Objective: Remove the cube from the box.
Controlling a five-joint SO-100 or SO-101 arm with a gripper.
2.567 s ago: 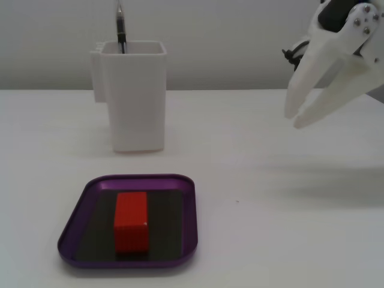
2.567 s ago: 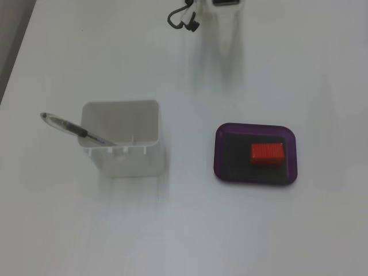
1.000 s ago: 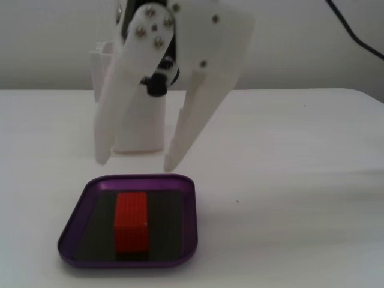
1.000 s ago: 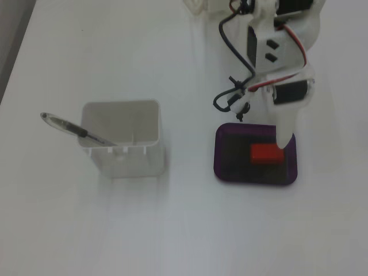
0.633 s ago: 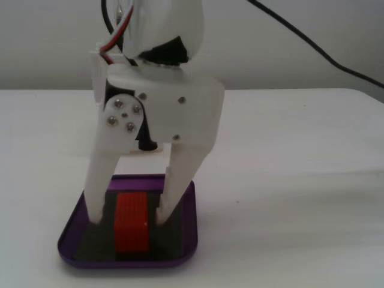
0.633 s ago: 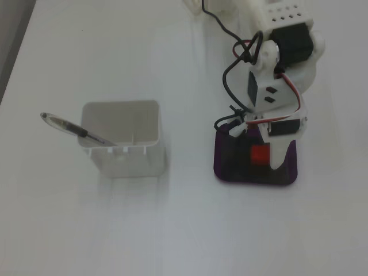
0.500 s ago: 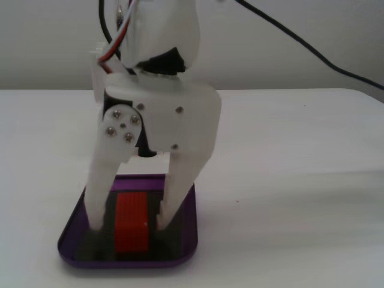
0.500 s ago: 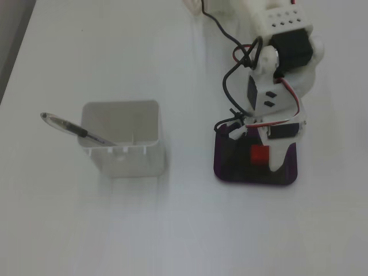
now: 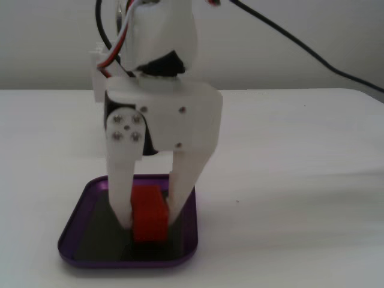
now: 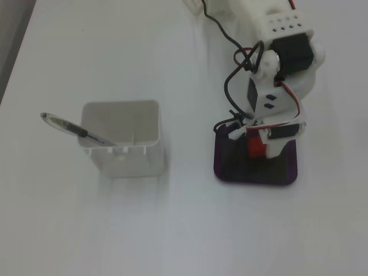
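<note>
Down into the box [image 9: 75, 231] goes the gripper [image 9: 150, 219], both white fingers reaching to the dark floor inside the purple rim. Between them sits the cube [image 9: 148, 213], bright red, resting on the tray floor near its middle. The fingers stand one on each side of it, pressed close against its sides; the jaws look clamped on the cube, and it sits low on the floor.

From above, the box [image 10: 256, 175] lies on the white table [image 10: 86, 230], the cube [image 10: 255, 146] showing red toward its far edge under the gripper [image 10: 260, 144]. Well apart from the box, to its left in this view, stands a tall white container [image 10: 123, 141] with a pen [image 10: 75, 130] leaning out over its left rim.
</note>
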